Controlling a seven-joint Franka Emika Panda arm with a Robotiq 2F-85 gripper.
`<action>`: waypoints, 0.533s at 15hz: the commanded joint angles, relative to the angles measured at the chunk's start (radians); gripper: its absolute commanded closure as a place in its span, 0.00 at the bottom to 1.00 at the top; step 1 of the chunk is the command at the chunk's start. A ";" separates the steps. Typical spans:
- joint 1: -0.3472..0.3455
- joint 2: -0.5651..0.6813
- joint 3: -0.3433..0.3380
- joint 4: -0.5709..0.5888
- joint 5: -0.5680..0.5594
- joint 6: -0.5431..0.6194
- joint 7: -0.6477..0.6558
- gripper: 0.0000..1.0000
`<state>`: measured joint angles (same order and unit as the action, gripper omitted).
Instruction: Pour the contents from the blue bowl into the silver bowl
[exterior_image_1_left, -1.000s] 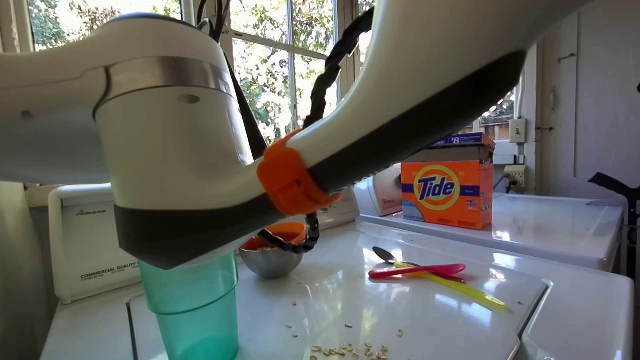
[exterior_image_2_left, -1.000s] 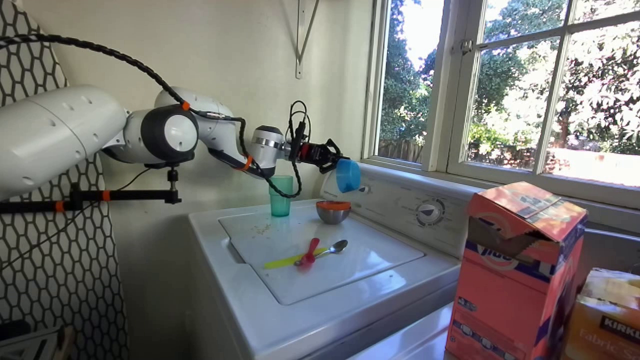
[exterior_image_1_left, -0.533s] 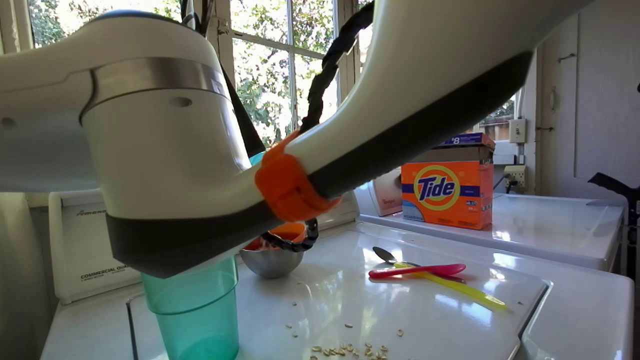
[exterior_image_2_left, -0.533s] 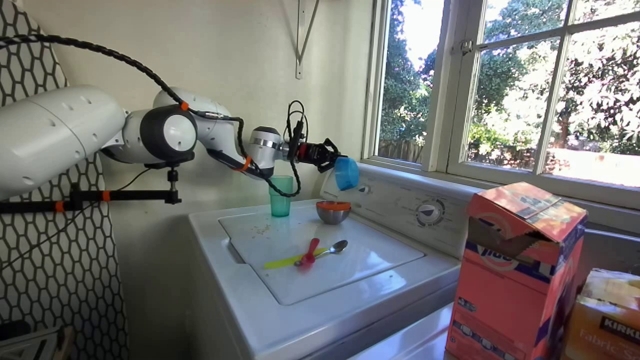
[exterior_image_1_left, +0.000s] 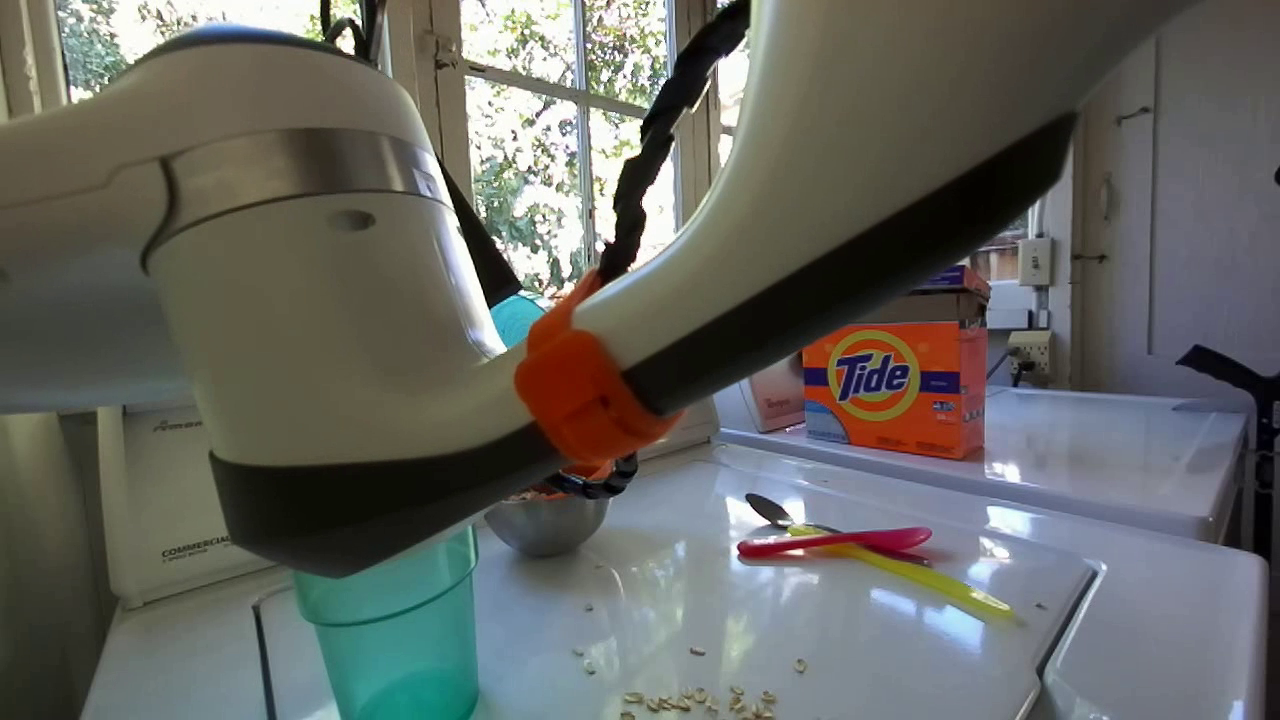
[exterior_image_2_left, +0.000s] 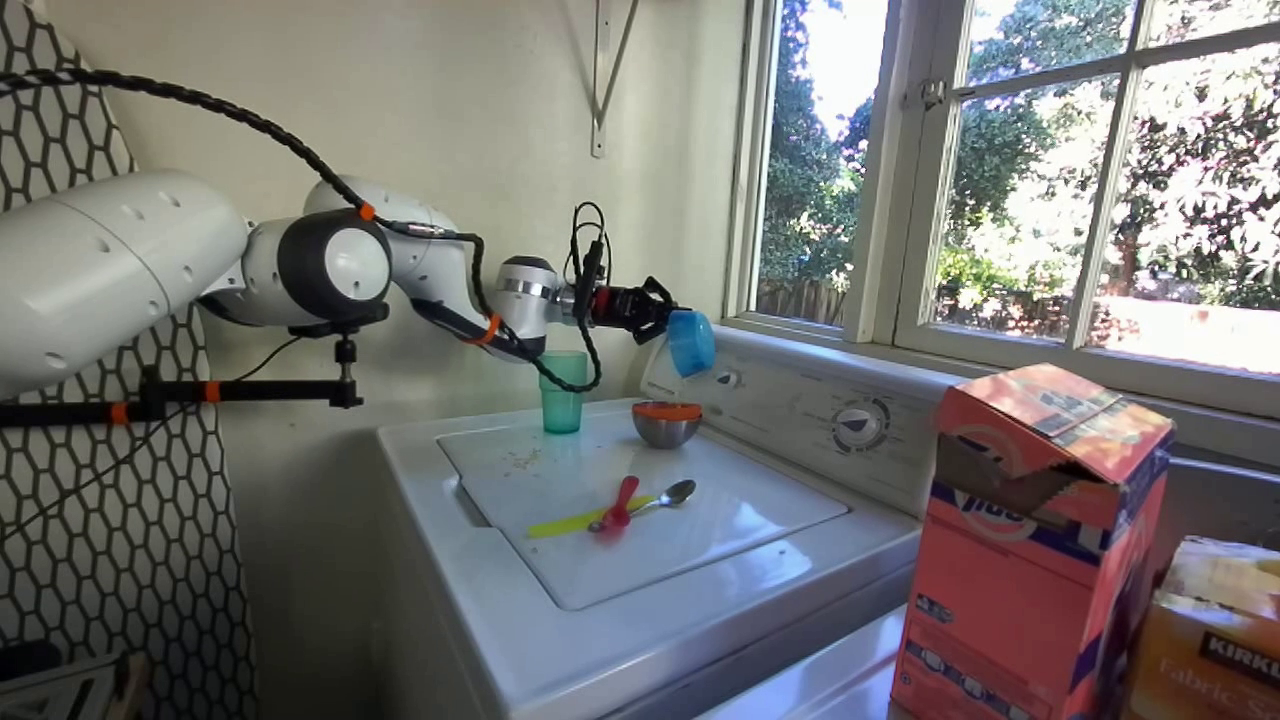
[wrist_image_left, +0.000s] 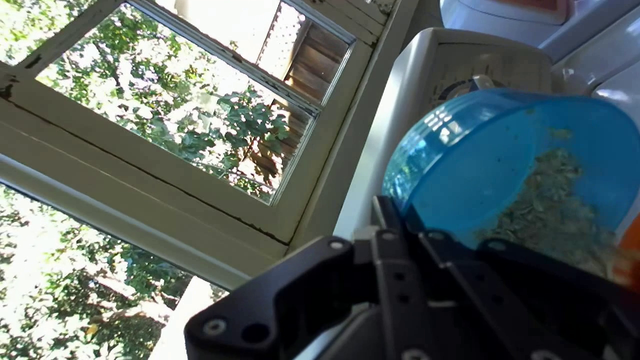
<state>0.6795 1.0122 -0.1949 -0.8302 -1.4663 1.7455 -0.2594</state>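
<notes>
My gripper (wrist_image_left: 398, 212) is shut on the rim of the blue bowl (wrist_image_left: 465, 170), one finger on each side of its wall. Steeply tipped, the bowl hangs in the air above the silver bowl (exterior_image_2_left: 667, 430), slightly toward the control panel in that exterior view. Pale flakes (wrist_image_left: 545, 205) have slid to its low side and reach the rim, blurred there. Beyond that rim a strip of the silver bowl's orange inside (wrist_image_left: 631, 250) shows. In an exterior view my arm hides the gripper and most of the blue bowl (exterior_image_1_left: 517, 316); the silver bowl (exterior_image_1_left: 548, 525) stands upright below.
A translucent teal tumbler (exterior_image_2_left: 562, 395) stands beside the silver bowl, close under my arm. Loose flakes (exterior_image_1_left: 700, 700) lie on the white washer lid. Crossed on it are a pink spoon (exterior_image_2_left: 622, 505), a yellow utensil (exterior_image_2_left: 570, 523) and a metal spoon (exterior_image_2_left: 678, 492). The control panel (exterior_image_2_left: 790, 400) rises behind.
My arm has shifted a little, and the blue bowl has risen slightly while staying tipped. More of it now shows past the arm. The silver bowl and tumbler have not moved.
</notes>
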 joint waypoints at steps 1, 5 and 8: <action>0.010 -0.014 -0.024 -0.050 -0.053 0.041 -0.014 0.99; 0.015 -0.023 -0.028 -0.069 -0.066 0.044 -0.057 0.99; 0.016 -0.028 -0.021 -0.079 -0.048 0.028 -0.093 0.99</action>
<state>0.6867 1.0086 -0.2111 -0.8461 -1.5022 1.7686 -0.3266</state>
